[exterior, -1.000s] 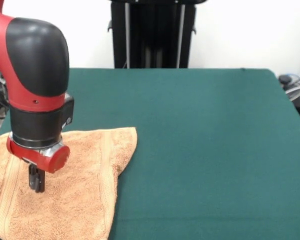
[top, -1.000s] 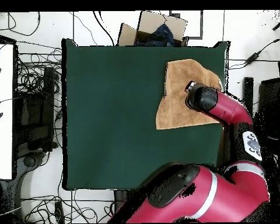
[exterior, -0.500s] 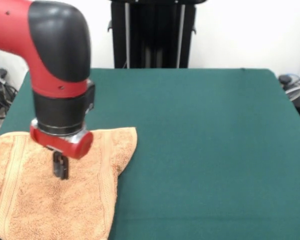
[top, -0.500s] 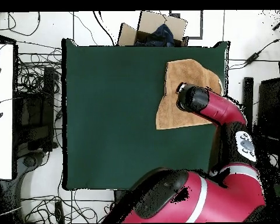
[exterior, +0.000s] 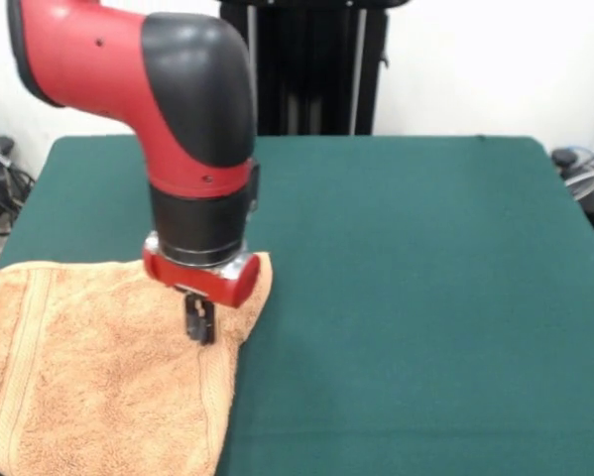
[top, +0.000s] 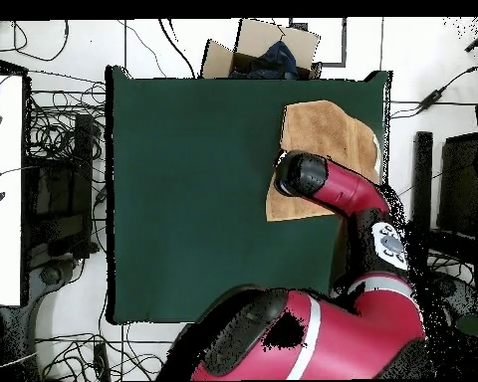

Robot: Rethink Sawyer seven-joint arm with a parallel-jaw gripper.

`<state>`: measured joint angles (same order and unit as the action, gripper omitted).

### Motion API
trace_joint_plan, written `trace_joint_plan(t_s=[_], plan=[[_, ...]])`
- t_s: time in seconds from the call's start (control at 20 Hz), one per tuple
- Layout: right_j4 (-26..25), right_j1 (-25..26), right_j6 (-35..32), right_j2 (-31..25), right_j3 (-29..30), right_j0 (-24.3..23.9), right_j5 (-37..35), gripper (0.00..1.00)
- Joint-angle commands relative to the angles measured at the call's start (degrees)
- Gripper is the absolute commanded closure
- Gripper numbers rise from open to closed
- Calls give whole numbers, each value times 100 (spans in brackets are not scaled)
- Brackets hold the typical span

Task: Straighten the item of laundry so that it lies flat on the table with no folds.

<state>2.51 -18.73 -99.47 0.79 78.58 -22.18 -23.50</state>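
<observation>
Tan-orange terry towel (exterior: 88,377) lies in the lower left of the front view, spread on the dark green table (exterior: 425,297) with its woven border band running near its right edge and another near the left. Its upper right corner rises to a rounded point, and the edge below that cuts inward. In the overhead view the towel (top: 328,134) sits at the upper right of the table (top: 193,199), against the right edge. The pincer (exterior: 198,319) hangs over the towel's right border; its fingers look pressed together, gripping nothing visible. The red and black arm (exterior: 178,119) reaches down from the upper left.
</observation>
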Motion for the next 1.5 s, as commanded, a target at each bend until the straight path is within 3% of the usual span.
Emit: trace_joint_plan(t_s=[0.05,0.85,1.1,1.5], plan=[[380,177,-1442,-218,826,183,-192,100],[565,1465,-1022,-1022,606,-461,1108,100],[833,1382,-1346,-1172,984,-481,981,100],[1468,905,-2149,-1170,1986,-212,1550,100]])
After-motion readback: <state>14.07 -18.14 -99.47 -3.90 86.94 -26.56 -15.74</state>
